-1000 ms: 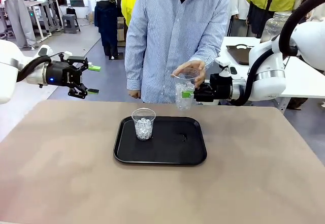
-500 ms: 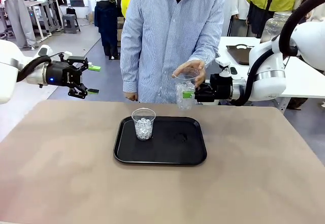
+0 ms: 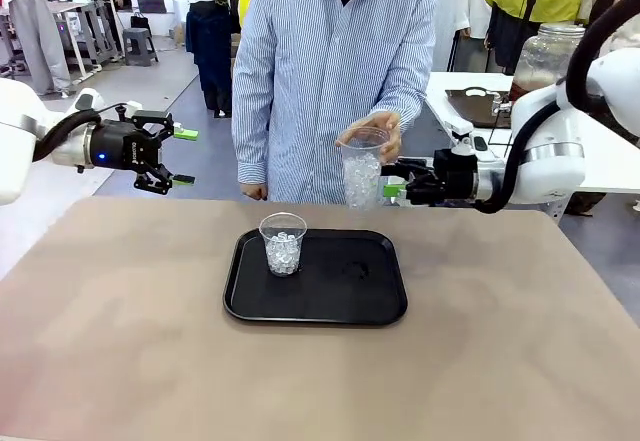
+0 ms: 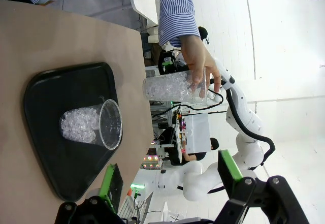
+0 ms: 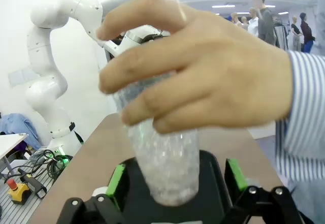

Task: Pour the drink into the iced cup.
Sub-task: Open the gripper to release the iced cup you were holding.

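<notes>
An iced cup (image 3: 283,244) (image 4: 89,125), clear plastic and full of ice cubes, stands on the left part of a black tray (image 3: 340,296) (image 4: 51,94). A person's hand (image 3: 378,131) (image 5: 203,82) holds a second clear cup of ice (image 3: 362,173) (image 4: 172,86) (image 5: 165,168) by its rim above the table's far edge. My right gripper (image 3: 395,190) (image 5: 175,181) is open just right of that cup, with its green pads apart from the cup's sides. At the far left my left gripper (image 3: 181,156) (image 4: 170,176) hangs open and empty. The drink is in the large glass jar behind my right arm.
The person in a striped shirt (image 3: 330,61) stands at the far side of the brown table (image 3: 120,361). A large glass jar (image 3: 547,53) sits on a white table behind my right arm. The tray's right half is bare.
My right gripper has opened, let go of the ice-filled cup and drawn back to the right. The person's hand still holds that cup. The left arm has not moved.
</notes>
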`<action>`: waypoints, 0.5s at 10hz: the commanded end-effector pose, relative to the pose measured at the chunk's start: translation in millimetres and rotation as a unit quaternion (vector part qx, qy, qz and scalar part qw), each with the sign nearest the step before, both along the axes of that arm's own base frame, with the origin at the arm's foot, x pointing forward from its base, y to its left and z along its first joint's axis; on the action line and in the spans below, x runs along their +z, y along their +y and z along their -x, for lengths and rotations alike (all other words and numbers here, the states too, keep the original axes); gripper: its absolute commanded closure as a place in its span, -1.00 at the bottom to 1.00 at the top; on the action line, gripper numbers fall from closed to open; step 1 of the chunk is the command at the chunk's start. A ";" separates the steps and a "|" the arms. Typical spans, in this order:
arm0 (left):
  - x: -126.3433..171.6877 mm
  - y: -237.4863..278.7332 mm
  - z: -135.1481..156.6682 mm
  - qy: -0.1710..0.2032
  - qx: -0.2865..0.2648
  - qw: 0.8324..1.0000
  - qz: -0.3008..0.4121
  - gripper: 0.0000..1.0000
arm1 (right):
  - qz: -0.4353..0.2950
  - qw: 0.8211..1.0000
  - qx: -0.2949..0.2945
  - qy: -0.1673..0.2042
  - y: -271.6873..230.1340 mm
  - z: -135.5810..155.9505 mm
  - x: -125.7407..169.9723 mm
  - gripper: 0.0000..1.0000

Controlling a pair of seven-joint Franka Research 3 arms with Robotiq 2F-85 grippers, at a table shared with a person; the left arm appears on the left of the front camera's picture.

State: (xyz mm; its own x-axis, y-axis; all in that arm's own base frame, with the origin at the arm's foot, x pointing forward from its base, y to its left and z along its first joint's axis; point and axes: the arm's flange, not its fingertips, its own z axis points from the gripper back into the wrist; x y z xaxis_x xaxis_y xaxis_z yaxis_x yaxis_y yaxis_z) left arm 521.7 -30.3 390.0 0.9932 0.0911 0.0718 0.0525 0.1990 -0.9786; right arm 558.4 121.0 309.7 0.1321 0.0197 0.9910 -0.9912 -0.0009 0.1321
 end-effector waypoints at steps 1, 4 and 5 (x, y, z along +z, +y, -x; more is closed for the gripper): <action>0.7 -0.6 -0.3 -0.001 0.001 1.000 -0.001 -1.00 | 0.009 1.000 0.002 -0.013 -25.1 17.1 -5.7 -1.00; 0.7 -0.6 -0.3 -0.001 0.001 1.000 -0.001 -1.00 | 0.026 0.999 -0.007 -0.043 -70.5 37.0 -31.0 -1.00; 0.7 -0.6 -0.3 -0.001 0.001 1.000 -0.001 -1.00 | 0.014 0.999 -0.011 -0.049 -82.2 41.8 -36.9 -1.00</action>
State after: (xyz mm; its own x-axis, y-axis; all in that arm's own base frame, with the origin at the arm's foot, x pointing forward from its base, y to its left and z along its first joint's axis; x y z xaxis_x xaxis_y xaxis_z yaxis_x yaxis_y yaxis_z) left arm 521.7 -30.3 390.0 0.9932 0.0912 0.0718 0.0525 0.1991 -0.9786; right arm 524.9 42.5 270.8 0.0705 0.0665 0.9953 -0.9969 0.0387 0.0680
